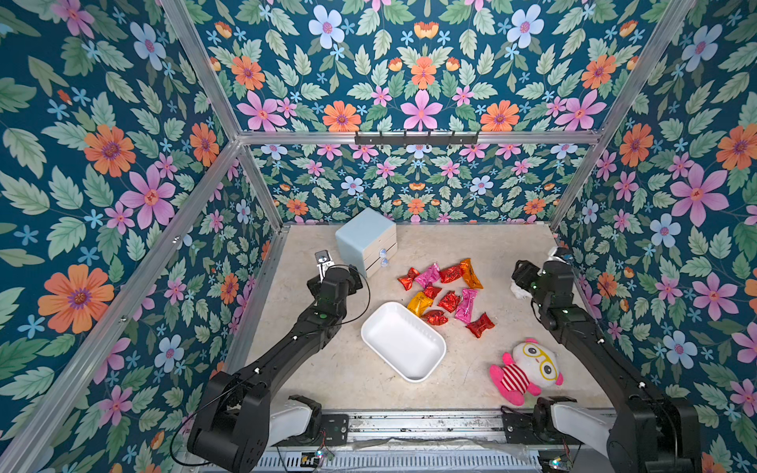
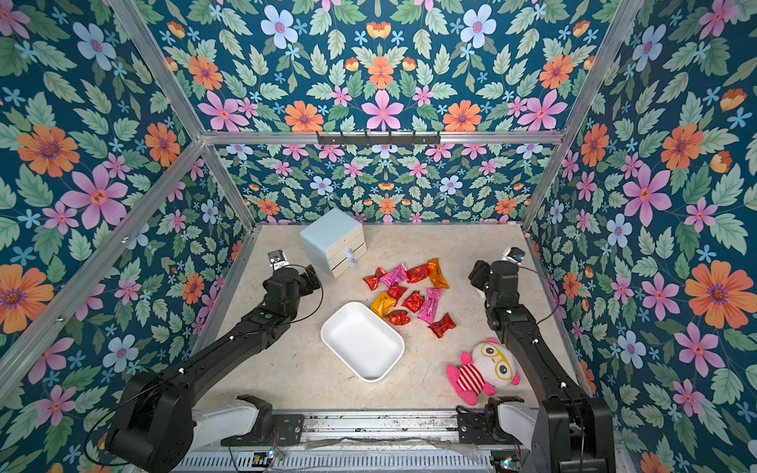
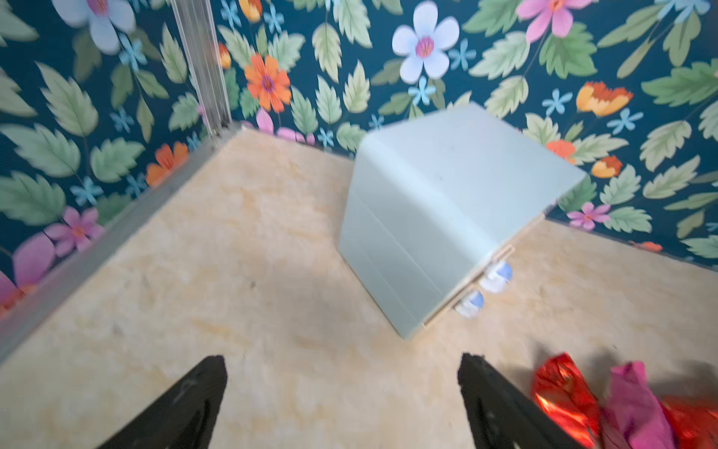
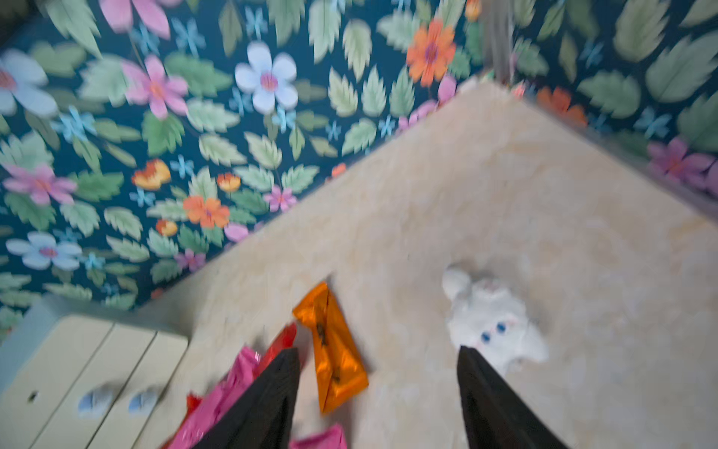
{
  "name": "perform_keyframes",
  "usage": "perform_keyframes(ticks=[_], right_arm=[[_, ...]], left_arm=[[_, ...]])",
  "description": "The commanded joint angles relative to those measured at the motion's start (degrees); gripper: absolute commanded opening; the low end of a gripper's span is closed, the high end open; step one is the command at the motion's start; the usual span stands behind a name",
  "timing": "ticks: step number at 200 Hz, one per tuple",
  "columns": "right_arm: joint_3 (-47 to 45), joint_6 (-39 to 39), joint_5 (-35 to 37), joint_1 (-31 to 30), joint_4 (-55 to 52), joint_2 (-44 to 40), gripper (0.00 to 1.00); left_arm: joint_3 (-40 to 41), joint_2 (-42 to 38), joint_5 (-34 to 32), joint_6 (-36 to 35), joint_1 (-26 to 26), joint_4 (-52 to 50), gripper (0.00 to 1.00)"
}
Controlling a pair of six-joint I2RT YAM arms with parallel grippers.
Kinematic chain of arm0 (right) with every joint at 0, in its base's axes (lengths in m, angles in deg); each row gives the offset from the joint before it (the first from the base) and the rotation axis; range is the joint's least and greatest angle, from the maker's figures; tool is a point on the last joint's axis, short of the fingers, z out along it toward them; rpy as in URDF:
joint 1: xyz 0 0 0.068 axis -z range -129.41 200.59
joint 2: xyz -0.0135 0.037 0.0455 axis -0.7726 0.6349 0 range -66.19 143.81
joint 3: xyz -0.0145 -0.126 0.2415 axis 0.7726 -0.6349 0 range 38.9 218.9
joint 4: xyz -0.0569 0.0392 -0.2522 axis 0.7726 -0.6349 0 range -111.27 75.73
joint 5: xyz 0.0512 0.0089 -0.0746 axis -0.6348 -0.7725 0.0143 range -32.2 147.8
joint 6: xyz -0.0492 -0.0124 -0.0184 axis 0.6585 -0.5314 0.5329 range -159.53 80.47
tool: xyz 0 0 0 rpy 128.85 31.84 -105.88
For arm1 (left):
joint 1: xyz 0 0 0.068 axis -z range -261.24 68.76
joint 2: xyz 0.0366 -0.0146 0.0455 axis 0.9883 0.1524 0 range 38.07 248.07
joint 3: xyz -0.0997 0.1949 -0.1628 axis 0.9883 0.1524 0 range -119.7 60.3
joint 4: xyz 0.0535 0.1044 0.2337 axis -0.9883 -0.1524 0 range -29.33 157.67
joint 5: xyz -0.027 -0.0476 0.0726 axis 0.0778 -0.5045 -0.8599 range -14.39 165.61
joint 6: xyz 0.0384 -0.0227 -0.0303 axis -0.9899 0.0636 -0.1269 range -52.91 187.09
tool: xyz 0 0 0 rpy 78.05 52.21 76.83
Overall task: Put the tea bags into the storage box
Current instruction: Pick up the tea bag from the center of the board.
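Tea bags: the tea bags (image 1: 446, 293) lie in a loose, overlapping cluster on the table (image 1: 327, 368), just beyond the far rim of the storage box (image 1: 403, 342). None is inside it.
Left gripper: the left gripper (image 3: 342, 388) has its jaws wide apart and holds nothing. It is over bare table beside the pale blue drawer unit (image 1: 366, 239).
Right gripper: the right gripper (image 4: 379, 388) has its jaws parted and empty. An orange sachet (image 4: 332, 350) lies below, near one finger.
Risk, double pick: the sachets overlap, so one pinch may lift two or scatter its neighbours.
Risk, slip: the foil looks slick and puffy, so a shallow grip could let go short of the box.
Risk, box: it looks light and low-rimmed, so an arm's nudge could shove it.
Around: a small white plush (image 4: 489, 322) lies beside the right fingers and could be snagged. A pink-and-white plush toy (image 1: 528, 368) lies well apart from the cluster.
In the way: nothing lies between the cluster and the box.
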Motion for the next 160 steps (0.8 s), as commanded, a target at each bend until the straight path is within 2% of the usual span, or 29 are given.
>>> perform_keyframes(ticks=[1, 33, 56, 102, 134, 160], right_arm=[[2.61, -3.77, -0.87, -5.32, -19.69, 3.17, 0.70], [1.98, -7.99, -1.98, -10.09, -22.31, 7.39, 0.70], [2.12, -9.15, -1.59, -11.55, -24.14, 11.73, 0.70], [1.72, -10.82, -4.68, -11.96, -19.64, 16.81, 0.66], [2.06, -11.55, -7.32, -12.61, -18.90, 17.37, 0.54], [0.58, -11.49, -6.63, -12.89, -18.86, 16.74, 0.27]], left_arm=[[0.69, -0.02, 1.61, 11.04, 4.07, -6.39, 0.99], [1.10, 1.22, 1.93, 14.12, 8.65, -6.51, 0.99], [0.37, 3.24, 3.08, 14.19, 9.77, -6.60, 0.99], [0.53, 3.92, 1.89, 13.56, 10.38, -6.24, 0.99], [1.84, 1.91, 0.21, 13.67, 10.33, -6.33, 0.99], [2.83, 0.70, -0.89, 14.35, 10.37, -6.34, 0.99]])
